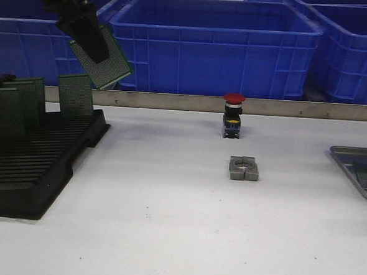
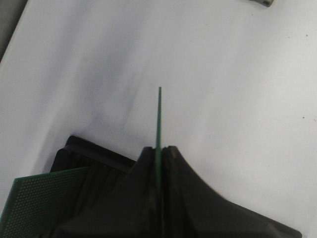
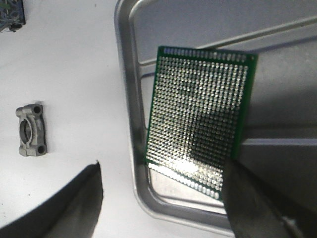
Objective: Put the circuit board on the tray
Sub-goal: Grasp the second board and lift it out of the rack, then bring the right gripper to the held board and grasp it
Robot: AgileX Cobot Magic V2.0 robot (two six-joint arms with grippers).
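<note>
White table (image 1: 166, 224); left tool (image 1: 92, 45) grips circuit board (image 1: 104, 61) above rack (image 1: 38, 166).

We saw green circuit boards (image 3: 200, 119) dotted with silver pads, a silver-grey tray (image 3: 126, 74), a black slotted rack (image 1: 38, 166), blue crates (image 1: 214, 46), a red-capped button (image 1: 234, 98), and a white bench (image 1: 166, 224).

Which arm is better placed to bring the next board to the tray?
Left. Its pincer is shut on a board lifted above the rack. The right pincer is open over the tray, where a board already lies.
</note>
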